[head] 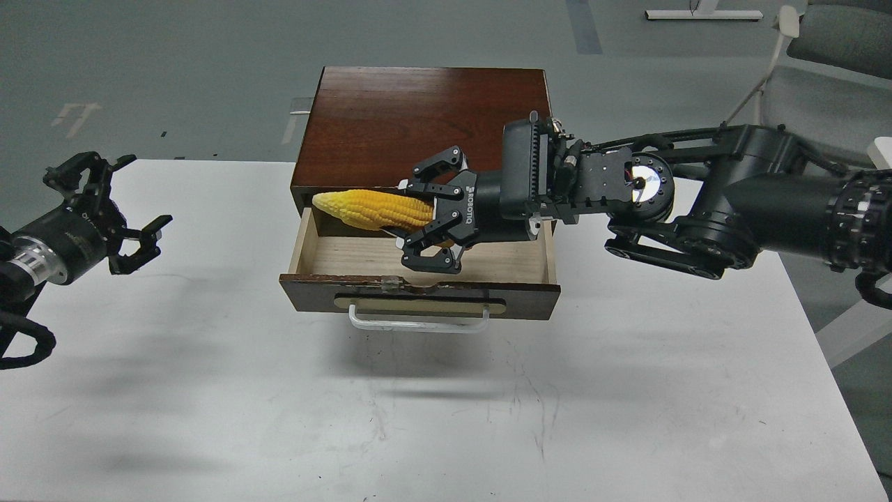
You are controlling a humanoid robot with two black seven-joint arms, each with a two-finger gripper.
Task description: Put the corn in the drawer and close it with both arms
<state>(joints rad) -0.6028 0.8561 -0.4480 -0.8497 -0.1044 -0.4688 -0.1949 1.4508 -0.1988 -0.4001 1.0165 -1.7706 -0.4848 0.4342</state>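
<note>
The right gripper pinches the corn by its thick end, long axis level, tip pointing away from its wrist, hanging over the open drawer just below. The left gripper, spread, hovers well apart. Knobbly yellow cob; pale smooth wood inside.

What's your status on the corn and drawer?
Right pincer shut on corn, above open drawer. Left pincer open, empty, off left. Nothing blocking the drawer.
</note>
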